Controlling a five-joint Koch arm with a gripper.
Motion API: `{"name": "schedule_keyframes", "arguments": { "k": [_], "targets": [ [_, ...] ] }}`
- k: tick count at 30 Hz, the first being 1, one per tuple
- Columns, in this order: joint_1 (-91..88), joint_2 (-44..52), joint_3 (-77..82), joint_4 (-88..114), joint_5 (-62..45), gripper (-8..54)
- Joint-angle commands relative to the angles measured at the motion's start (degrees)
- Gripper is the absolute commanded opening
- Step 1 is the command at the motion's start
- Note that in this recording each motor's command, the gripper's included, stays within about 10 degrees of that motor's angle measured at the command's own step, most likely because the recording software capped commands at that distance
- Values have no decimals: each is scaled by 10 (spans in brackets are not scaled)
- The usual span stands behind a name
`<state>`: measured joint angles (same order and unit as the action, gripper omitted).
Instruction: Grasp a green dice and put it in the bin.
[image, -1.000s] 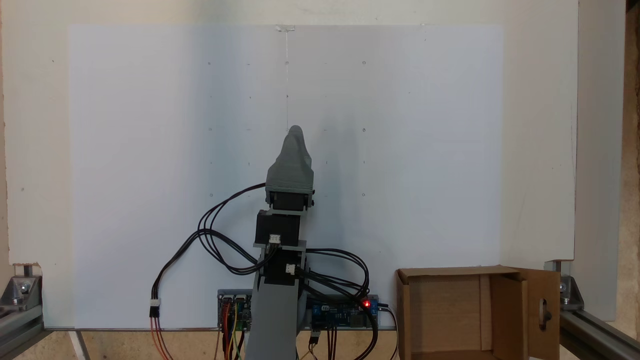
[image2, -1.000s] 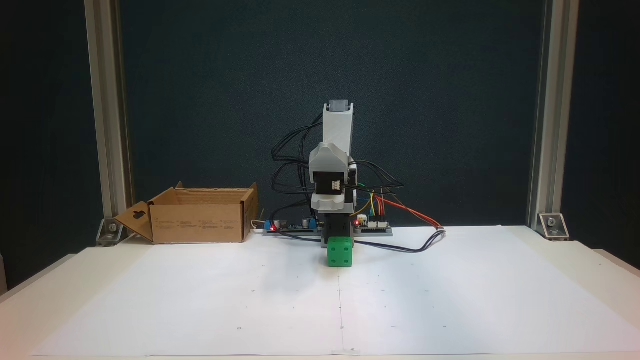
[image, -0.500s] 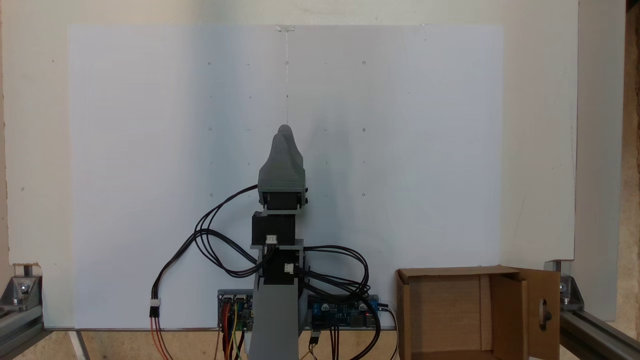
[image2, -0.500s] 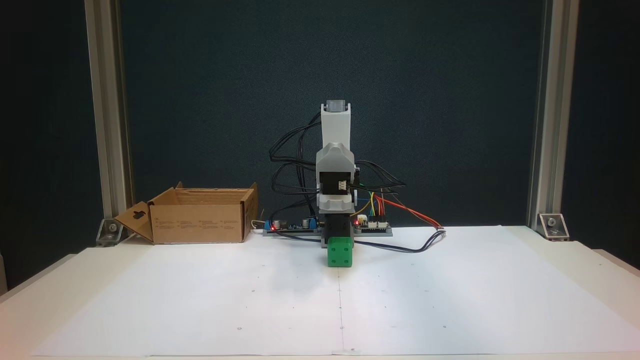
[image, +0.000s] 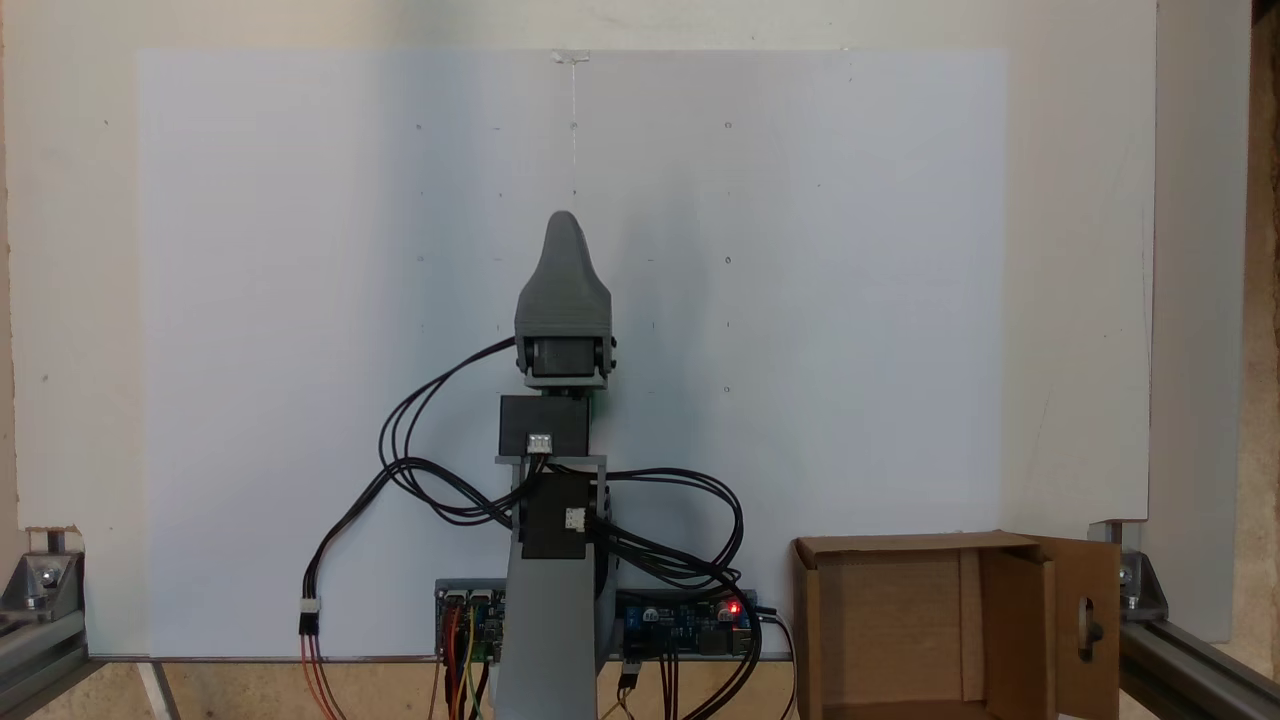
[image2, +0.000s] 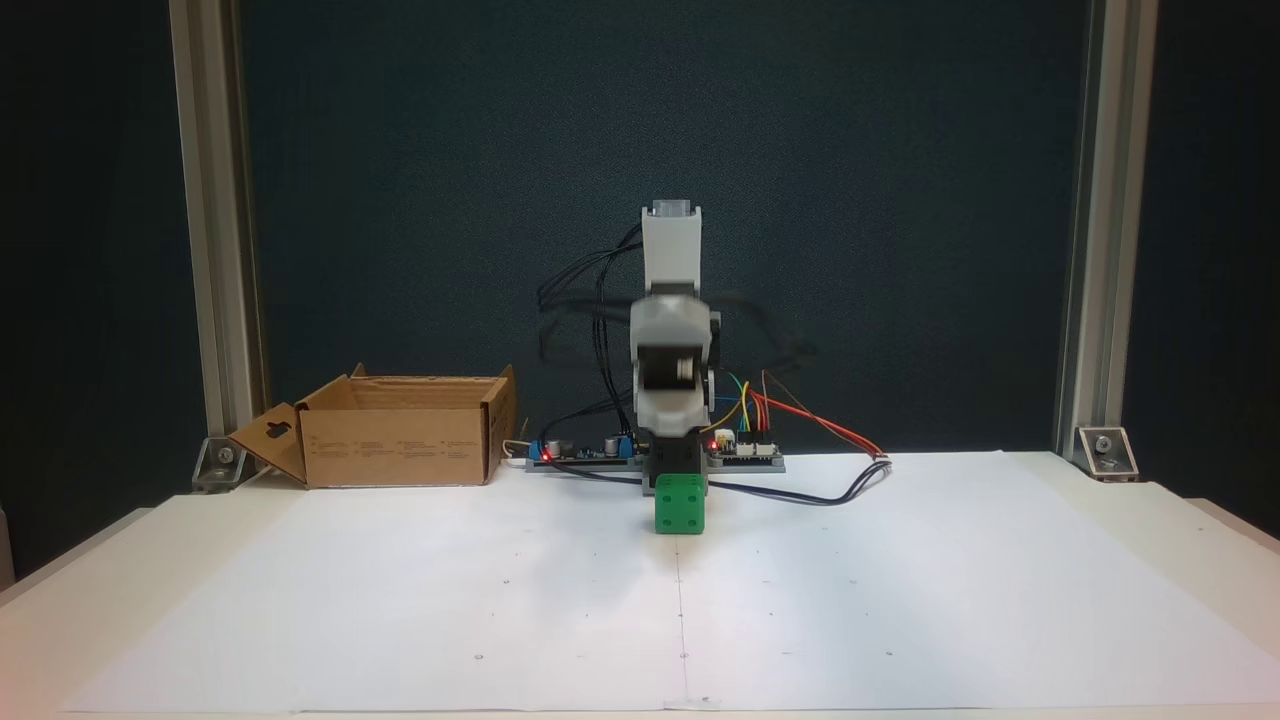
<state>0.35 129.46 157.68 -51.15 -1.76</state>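
The green dice (image2: 680, 504) sits on the white paper just in front of the arm's base, a face with several pips turned toward the camera. The arm (image2: 671, 300) stands upright behind and above it, its wrist blurred by motion and clear of the dice. In a fixed view from above, the grey gripper (image: 563, 222) points away from the base along the paper's centre line; its jaws overlap into one tip. The arm covers the dice there. The bin (image: 900, 620) stands open beside the base, and it (image2: 400, 430) shows its keyhole flap.
Circuit boards (image2: 745, 455) and looping cables (image: 440, 490) lie around the base. Aluminium frame posts (image2: 1085, 230) stand at both table sides. White paper (image2: 900, 600) covers the table.
The gripper has swung slightly left in the view from above and reached farther out from the base. The wrist has lifted. The dice and the bin have not moved.
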Motion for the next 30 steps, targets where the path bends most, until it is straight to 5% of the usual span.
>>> {"name": "schedule_keyframes", "arguments": {
  "k": [1,30],
  "targets": [
    [-1,62,-62,82,11,424],
    [8,52,-528,1153,13,424]
  ]
}}
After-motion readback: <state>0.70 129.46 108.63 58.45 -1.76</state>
